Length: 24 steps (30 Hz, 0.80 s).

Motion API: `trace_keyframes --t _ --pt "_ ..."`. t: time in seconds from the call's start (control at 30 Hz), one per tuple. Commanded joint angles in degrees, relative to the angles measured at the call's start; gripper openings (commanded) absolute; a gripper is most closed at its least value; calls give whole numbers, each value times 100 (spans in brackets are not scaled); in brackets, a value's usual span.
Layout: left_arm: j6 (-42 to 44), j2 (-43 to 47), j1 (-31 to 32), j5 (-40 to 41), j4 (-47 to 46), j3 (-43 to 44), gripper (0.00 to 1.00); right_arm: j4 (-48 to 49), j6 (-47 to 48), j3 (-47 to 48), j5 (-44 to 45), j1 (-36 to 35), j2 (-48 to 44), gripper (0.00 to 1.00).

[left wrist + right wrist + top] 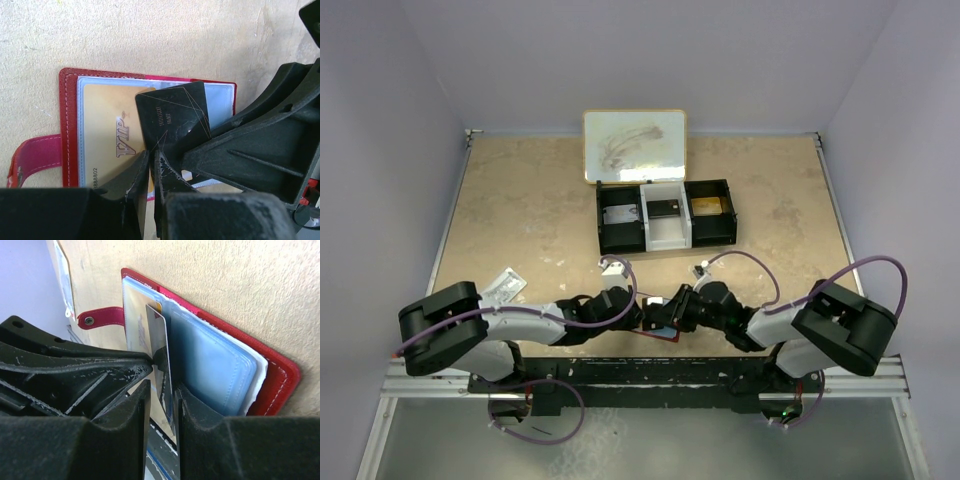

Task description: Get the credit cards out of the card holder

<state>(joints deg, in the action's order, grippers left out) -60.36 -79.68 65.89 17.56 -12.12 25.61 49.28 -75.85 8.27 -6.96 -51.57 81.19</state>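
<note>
The red card holder (69, 100) lies open on the table, a gold VIP card (105, 125) in its clear sleeve. A black credit card (172, 117) sticks out of the holder, tilted. My left gripper (151, 157) is shut on that card's lower corner. In the right wrist view the same card (160, 340) stands edge-on between the fingers of my right gripper (162, 390), which is open with a gap at the card's left side. Pale blue sleeves (210, 365) lie to its right. From above, both grippers (642, 312) (667, 308) meet over the holder (665, 337).
A long black tray (665, 215) with a white middle compartment holds cards behind the grippers. A framed whiteboard (634, 147) lies beyond it. A small white packet (503, 288) rests at the left near my left arm. The holder's red tab (102, 317) points left in the right wrist view.
</note>
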Motion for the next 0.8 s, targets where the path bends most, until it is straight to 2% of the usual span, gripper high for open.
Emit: trace_keyframes --t 0.0,0.37,0.5,0.6,0.77 --pt "154 -92 64 -1 311 94 6 -252 200 184 239 104 -143 28" --pt "68 -170 73 71 286 150 5 -284 726 492 -197 323 -4 27" --pt "47 -184 73 102 321 149 5 -523 957 595 -198 323 -12 20" --pt "12 -168 71 151 342 133 4 -878 1207 669 -215 323 -112 9" --pt "-50 -21 73 305 320 123 6 -1049 1197 471 -51 323 -449 5"
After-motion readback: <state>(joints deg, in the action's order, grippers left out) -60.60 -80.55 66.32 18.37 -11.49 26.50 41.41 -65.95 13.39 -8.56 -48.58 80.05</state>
